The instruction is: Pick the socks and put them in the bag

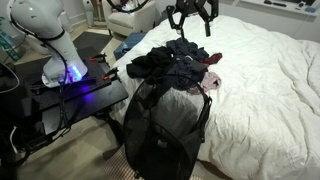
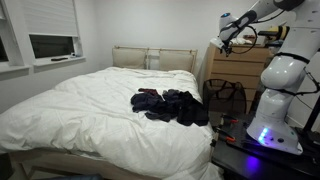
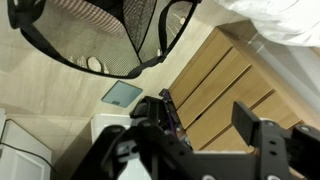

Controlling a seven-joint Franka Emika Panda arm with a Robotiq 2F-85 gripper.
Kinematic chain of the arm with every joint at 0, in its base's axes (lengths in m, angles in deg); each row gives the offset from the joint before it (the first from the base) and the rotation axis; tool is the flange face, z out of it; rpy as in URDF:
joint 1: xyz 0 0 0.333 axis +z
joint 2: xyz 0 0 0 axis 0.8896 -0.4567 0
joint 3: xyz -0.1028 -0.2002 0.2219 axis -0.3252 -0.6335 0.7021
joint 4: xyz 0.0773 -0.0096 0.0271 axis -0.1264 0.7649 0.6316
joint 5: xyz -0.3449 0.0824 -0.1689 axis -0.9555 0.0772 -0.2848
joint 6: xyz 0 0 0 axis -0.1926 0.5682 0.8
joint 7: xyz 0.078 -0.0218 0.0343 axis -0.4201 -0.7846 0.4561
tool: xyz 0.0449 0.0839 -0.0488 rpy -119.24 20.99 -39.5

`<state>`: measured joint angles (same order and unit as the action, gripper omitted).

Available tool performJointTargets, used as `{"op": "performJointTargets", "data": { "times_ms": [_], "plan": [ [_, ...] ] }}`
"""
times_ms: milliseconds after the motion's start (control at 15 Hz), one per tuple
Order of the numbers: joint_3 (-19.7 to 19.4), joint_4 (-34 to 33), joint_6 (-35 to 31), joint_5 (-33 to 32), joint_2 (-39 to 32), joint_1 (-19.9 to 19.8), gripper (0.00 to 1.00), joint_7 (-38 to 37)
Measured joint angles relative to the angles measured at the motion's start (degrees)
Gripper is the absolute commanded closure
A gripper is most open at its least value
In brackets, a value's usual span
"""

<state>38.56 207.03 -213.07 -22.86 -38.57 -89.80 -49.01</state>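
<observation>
Bag [image 1: 165,130] nearest, upright against desk [image 1: 270,95] edge, mouth open; contents unclear through mesh. Behind it, socks [image 1: 150,66] somewhere in dark heap [image 1: 182,66] on bed, just beside bag, none singled out. End effector [image 1: 192,14] raised high, well apart from heap, jaws spread, empty. Judgement: nothing visibly bagged, pick and drop both left

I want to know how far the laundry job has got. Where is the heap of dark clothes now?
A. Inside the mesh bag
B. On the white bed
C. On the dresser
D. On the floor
B: in both exterior views the heap of dark clothes lies on the white bed, outside the mesh bag, while the gripper hangs above, open and empty.
</observation>
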Motion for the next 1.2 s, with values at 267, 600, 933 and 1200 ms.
{"op": "performJointTargets", "data": {
  "times_ms": [267,600,933,1200],
  "plan": [
    [1.2,3.2,-3.0,8.1,1.1,2.4,0.0,10.3],
    [3.8,5.6,-1.5,22.4,1.7,5.9,0.0,27.1],
    [5.8,5.0,9.0,32.2,1.7,8.4,0.0,42.2],
    [6.5,3.8,19.7,33.3,1.3,9.0,0.0,51.4]
  ]
}}
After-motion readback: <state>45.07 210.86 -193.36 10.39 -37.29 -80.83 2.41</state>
